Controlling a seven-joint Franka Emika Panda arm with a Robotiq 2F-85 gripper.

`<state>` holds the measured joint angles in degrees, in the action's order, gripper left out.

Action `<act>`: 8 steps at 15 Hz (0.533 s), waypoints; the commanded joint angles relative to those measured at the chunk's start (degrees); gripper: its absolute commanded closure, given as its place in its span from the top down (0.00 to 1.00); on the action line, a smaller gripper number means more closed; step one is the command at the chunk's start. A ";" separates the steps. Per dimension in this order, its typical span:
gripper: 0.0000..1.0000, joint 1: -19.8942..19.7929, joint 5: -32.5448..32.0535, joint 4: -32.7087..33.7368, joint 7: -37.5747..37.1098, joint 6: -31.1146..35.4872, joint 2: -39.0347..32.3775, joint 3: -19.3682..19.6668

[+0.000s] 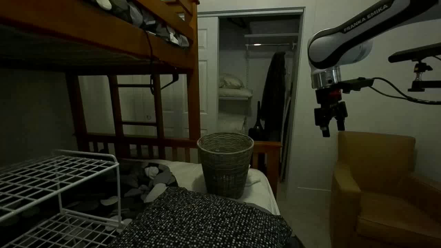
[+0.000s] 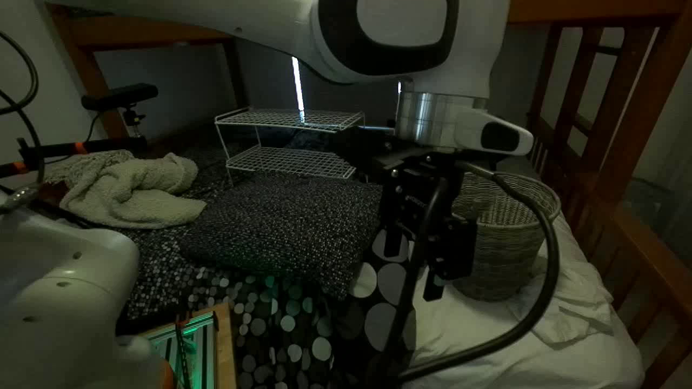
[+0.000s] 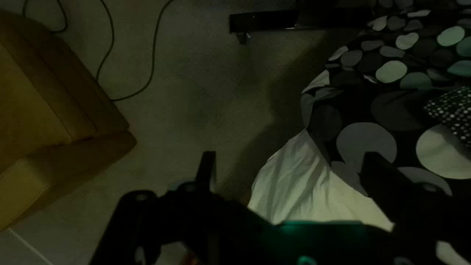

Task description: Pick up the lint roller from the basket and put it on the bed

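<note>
The grey woven basket (image 1: 225,172) stands upright on the white sheet of the bed (image 1: 184,170). The basket (image 2: 500,259) and the bed (image 2: 465,346) also show in an exterior view. The lint roller does not show; the basket's bottom is hidden. My gripper (image 1: 333,131) is open and empty, pointing down, higher than the basket's rim and off to its side near the armchair. In an exterior view the gripper (image 2: 413,274) overlaps the basket's near side. In the wrist view the fingers (image 3: 290,157) are wide apart above the bed's edge and floor.
A tan armchair (image 1: 375,165) stands beside the bed. A white wire rack (image 1: 86,165) and a dark speckled blanket (image 1: 213,220) are on the bed. The wooden upper bunk (image 1: 103,38) overhangs. A cream throw (image 2: 135,189) lies on the bed. A cable (image 3: 152,55) lies on the floor.
</note>
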<state>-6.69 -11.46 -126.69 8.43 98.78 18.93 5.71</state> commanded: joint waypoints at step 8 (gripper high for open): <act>1.00 3.40 13.30 1.83 -3.59 3.07 -2.78 -0.38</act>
<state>-5.56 -6.10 -126.34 7.67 99.21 18.33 5.57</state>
